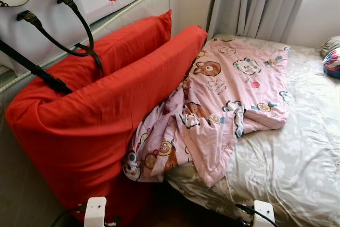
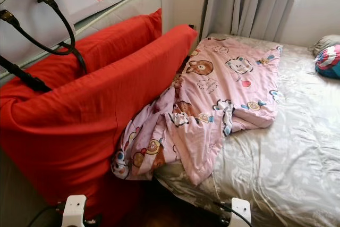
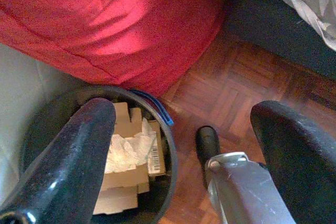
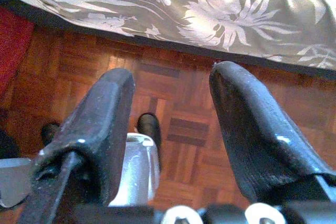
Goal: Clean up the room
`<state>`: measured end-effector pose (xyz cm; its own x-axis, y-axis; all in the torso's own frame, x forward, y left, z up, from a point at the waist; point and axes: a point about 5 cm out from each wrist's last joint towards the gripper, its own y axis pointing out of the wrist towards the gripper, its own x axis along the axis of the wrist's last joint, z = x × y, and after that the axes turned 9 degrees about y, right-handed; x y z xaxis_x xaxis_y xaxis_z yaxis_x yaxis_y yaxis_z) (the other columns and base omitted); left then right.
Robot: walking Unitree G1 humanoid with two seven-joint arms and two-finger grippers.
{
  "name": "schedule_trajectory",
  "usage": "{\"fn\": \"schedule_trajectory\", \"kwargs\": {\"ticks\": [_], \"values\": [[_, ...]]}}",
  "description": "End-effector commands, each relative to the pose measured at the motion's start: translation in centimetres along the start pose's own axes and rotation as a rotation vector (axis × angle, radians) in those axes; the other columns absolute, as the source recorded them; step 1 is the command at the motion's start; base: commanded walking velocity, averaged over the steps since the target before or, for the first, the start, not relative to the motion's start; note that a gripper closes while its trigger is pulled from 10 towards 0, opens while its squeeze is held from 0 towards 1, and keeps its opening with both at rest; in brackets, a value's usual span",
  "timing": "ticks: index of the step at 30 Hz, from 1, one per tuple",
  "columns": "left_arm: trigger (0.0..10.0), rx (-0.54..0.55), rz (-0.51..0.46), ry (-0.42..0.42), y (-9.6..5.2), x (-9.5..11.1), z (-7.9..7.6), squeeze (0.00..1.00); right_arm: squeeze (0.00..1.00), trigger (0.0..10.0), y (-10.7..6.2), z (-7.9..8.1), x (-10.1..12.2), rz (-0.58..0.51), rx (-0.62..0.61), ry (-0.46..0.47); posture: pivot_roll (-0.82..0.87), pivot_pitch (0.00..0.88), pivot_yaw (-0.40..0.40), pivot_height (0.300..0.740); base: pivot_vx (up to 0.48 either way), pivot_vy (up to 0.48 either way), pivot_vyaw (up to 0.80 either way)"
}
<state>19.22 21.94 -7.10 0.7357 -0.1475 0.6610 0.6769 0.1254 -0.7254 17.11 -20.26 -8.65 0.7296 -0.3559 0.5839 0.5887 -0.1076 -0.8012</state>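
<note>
**Left wrist view: bin sits under spread fingers beside a rumpled bed**

Left wrist view looks down on a dark round bin [image 3: 168, 166] holding flattened cardboard [image 3: 123, 182] and crumpled white paper [image 3: 126, 148]. The left gripper [image 3: 181, 150] hangs over it with its fingers [image 3: 73, 156] spread wide and nothing between them; one finger lies across the bin's mouth, the other over the parquet floor [image 3: 236, 77]. The bin stands on that floor, touching or just beside the foot of a big red cushion [image 1: 101, 104].

From the head camera, the cushion leans upright against a pale padded headboard [image 1: 133, 3], its other half folded behind it. A pink quilt [image 1: 228, 89] printed with cartoon bears lies half folded on the bed [image 1: 297, 163], its crumpled near end spilling down against the cushion and over the mattress corner. The grey floral sheet [image 4: 220, 9] is creased. A white handbag [image 1: 32, 19] with black straps rests on top of the headboard, one strap draped over the cushion. A multicoloured bundle [image 1: 332, 62] sits at the far edge of the bed, near grey curtains [image 1: 255, 3].

The right gripper [image 4: 170, 129] hangs high above the floor just beside the bed's edge, fingers [image 4: 252, 129] apart and empty, well clear of the quilt.
</note>
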Motion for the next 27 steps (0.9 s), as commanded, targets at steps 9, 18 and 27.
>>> {"fn": "schedule_trajectory", "kwargs": {"ticks": [9, 18, 27], "values": [[10.0, -0.011, 0.021, 0.009, -0.10, -0.49, -0.08, 0.00, 0.00, 10.0, 0.04, 0.01, 0.27, -0.013, 0.000, 0.020, -0.10, 0.000, 0.004, 0.740, 0.000, -0.136, 0.46], [10.0, -0.011, 0.023, 0.008, -0.11, -0.53, 0.00, 0.00, 0.00, 10.0, 0.05, 0.18, 0.38, -0.020, 0.017, -0.010, -0.10, 0.000, 0.006, 0.740, 0.000, 0.000, 0.18], [10.0, -0.013, 0.022, 0.003, -0.12, -0.54, -0.06, 0.00, 0.00, 10.0, 0.05, 0.17, 0.41, -0.019, 0.027, -0.015, -0.10, 0.000, 0.003, 0.740, 0.000, 0.000, 0.80]]}}
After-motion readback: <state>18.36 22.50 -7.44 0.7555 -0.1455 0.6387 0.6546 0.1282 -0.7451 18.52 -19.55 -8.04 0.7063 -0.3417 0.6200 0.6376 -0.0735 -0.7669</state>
